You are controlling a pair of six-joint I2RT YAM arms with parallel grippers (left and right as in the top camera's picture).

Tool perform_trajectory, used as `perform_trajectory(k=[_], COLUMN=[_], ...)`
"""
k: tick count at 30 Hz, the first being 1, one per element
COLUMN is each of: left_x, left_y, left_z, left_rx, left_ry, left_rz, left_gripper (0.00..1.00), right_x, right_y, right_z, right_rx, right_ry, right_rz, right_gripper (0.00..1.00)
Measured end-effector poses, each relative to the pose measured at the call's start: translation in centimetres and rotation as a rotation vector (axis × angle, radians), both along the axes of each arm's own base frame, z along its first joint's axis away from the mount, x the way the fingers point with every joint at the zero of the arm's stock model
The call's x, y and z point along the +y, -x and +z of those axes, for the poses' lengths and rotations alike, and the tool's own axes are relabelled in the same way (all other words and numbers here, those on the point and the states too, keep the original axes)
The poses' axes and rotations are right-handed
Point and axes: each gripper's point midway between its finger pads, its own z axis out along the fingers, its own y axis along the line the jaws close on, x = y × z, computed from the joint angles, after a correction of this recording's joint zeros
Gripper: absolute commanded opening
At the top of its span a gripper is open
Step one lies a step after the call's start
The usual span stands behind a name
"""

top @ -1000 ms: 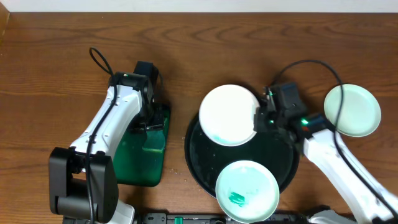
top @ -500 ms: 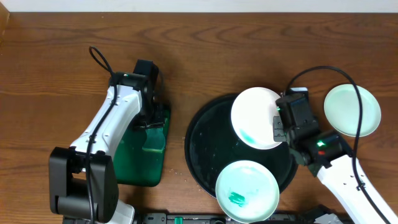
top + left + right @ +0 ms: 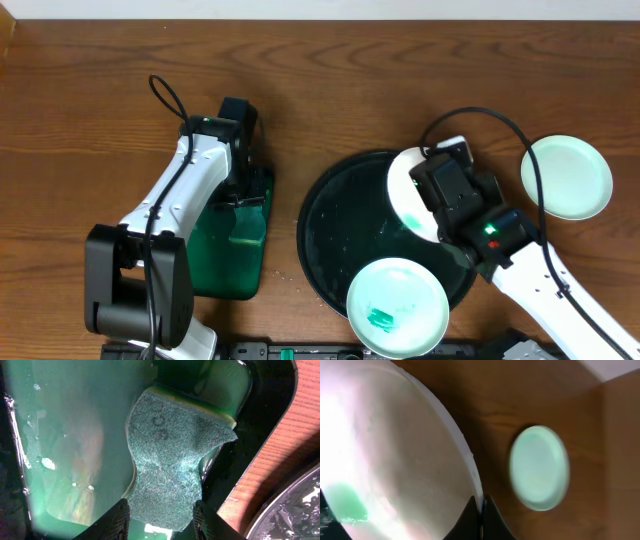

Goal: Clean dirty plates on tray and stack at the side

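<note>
Overhead view: at left centre, a green tray (image 3: 225,270) is seen on the tabletop (image 3: 100,100), wet inside. A green sponge (image 3: 175,460) is kept within it, lying loose below the open fingers of the left claw (image 3: 161,517). At centre, the black tray (image 3: 340,230) is shown glossy and wet. A smeared plate (image 3: 397,305) is seated on its lower rim, marked teal. Over the tray's upper right, a tilted plate (image 3: 405,195), also smeared teal, is pinched by its rim in the closed right claw (image 3: 480,510). At upper right, an unsmeared plate (image 3: 566,177) is set on the bare tabletop, apart from the tray.
</note>
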Motion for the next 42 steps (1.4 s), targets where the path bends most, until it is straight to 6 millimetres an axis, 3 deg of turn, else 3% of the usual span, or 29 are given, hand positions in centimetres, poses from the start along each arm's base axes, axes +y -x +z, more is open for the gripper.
perform_trajectory(k=[7,18,33,42], left_x=[-0.1,-0.1,-0.1,-0.1], left_y=[-0.3,-0.4,-0.4,-0.4], left_z=[0.0,0.0,0.0,0.0], left_rx=[-0.013,-0.016,-0.014,-0.014], left_ry=[0.005,0.006,0.006,0.006], left_rz=[0.001,0.001,0.001,0.001], left_gripper=[0.42,0.42,0.42,0.42], right_x=[-0.4,1.6,3.4,3.4], right_y=[-1.0,-0.5,0.3,0.4], right_z=[3.2,6.8,8.8,9.2], right_rx=[-0.038,-0.092,-0.152,-0.161], right_ry=[0.246,0.571,0.704,0.729], right_rz=[0.08,0.23,0.284,0.281], right_gripper=[0.01,0.01,0.01,0.01])
